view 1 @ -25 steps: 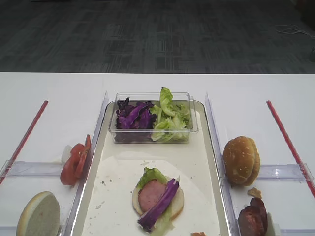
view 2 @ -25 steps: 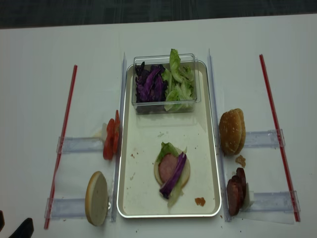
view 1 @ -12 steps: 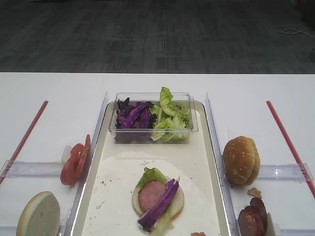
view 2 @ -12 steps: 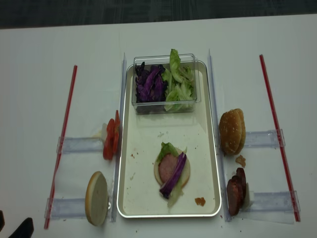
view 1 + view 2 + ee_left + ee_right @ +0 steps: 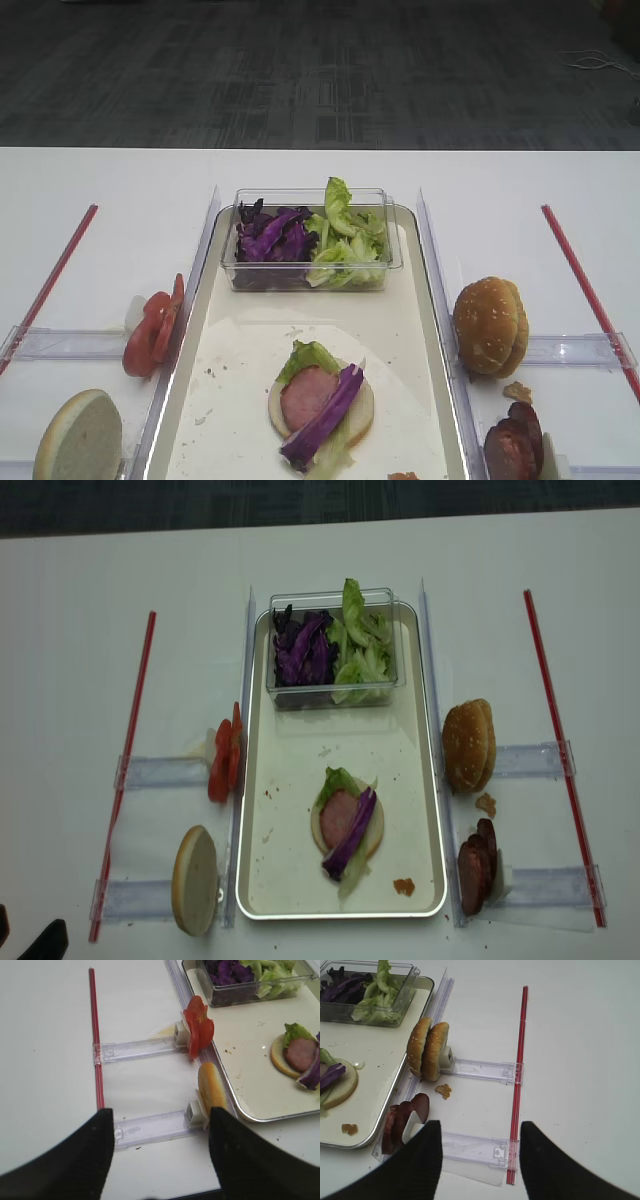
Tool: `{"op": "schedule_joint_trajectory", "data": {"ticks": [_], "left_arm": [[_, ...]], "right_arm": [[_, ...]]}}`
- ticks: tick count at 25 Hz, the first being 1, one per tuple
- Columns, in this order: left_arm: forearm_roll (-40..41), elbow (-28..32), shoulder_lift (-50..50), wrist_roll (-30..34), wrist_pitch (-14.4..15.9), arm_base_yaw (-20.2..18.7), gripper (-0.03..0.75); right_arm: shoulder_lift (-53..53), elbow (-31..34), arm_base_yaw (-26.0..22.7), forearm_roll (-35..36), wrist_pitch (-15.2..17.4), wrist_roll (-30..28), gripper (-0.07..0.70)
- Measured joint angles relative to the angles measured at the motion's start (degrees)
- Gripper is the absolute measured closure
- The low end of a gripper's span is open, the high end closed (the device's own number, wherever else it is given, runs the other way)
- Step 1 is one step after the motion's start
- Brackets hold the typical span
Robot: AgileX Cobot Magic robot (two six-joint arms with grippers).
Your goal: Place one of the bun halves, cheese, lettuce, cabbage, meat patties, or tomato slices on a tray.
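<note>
the left gripper (image 5: pixel 159 1160) hung with its black jaws spread and nothing between them, the right gripper (image 5: pixel 479 1160) likewise. a good next step would be dropping the left jaws squarely over the thin bright red tomato slices (image 5: pixel 198 1033), closing gently on one slice. those stood on edge ahead of the left jaws, just beside the cream-white metal-rimmed tray (image 5: pixel 260 1085), where a pale bun half (image 5: pixel 320 405) already carried lettuce, patty and purple cabbage.
</note>
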Motion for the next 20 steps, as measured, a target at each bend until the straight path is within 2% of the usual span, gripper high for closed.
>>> {"op": "schedule_joint_trajectory", "data": {"ticks": [11, 20], "left_arm": [[0.0, 0.0, 0.0, 0.0, 0.0, 0.0, 0.315], [0.0, 0.0, 0.0, 0.0, 0.0, 1.8, 0.315]], "right_arm": [[0.0, 0.0, 0.0, 0.0, 0.0, 0.0, 0.251], [0.0, 0.0, 0.0, 0.0, 0.0, 0.0, 0.251]]}}
